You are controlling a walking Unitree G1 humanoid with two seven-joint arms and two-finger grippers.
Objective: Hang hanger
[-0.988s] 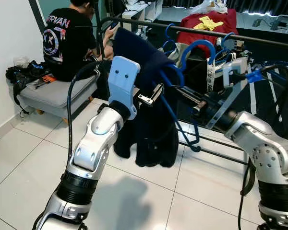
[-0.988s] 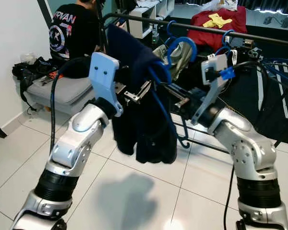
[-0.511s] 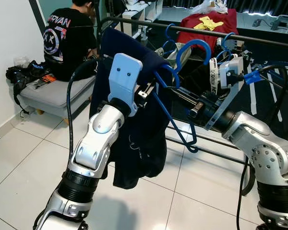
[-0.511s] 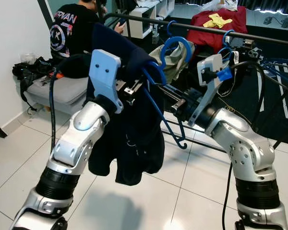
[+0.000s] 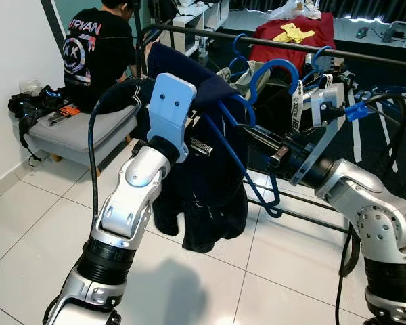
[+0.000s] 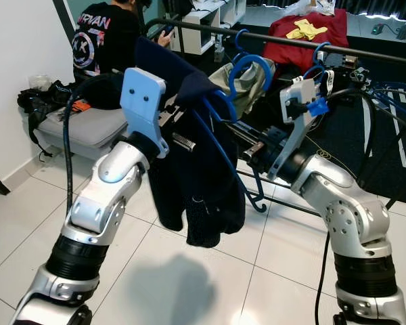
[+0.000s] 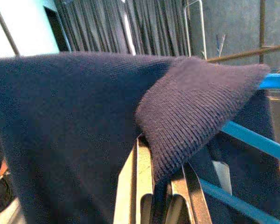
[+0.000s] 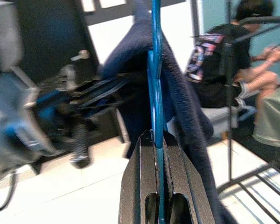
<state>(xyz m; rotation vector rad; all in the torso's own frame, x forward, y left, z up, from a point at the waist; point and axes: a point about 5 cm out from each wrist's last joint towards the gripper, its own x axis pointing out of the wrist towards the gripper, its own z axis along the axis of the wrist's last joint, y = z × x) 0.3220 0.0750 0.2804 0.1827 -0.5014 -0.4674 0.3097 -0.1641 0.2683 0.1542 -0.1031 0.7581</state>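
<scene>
Before a black metal clothes rail (image 5: 365, 55), right end effector (image 8: 157, 154) clamping blue plastic hanger (image 5: 233, 145), left end effector (image 7: 155, 179) gripping its draped navy knitted sweater (image 5: 210, 196), person (image 5: 95, 54) seated behind.

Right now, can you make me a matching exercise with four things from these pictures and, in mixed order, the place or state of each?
Things:
1. blue hanger
2. dark navy garment
3. red cloth
4. person

Places or states:
A. sitting on the grey seat by the white wall
B. clamped in the right claw
C. draped over the hanger, hanging down between the two arms
D. lying in the background, beyond the black rail

Pairs: 1-B, 2-C, 3-D, 4-A
</scene>
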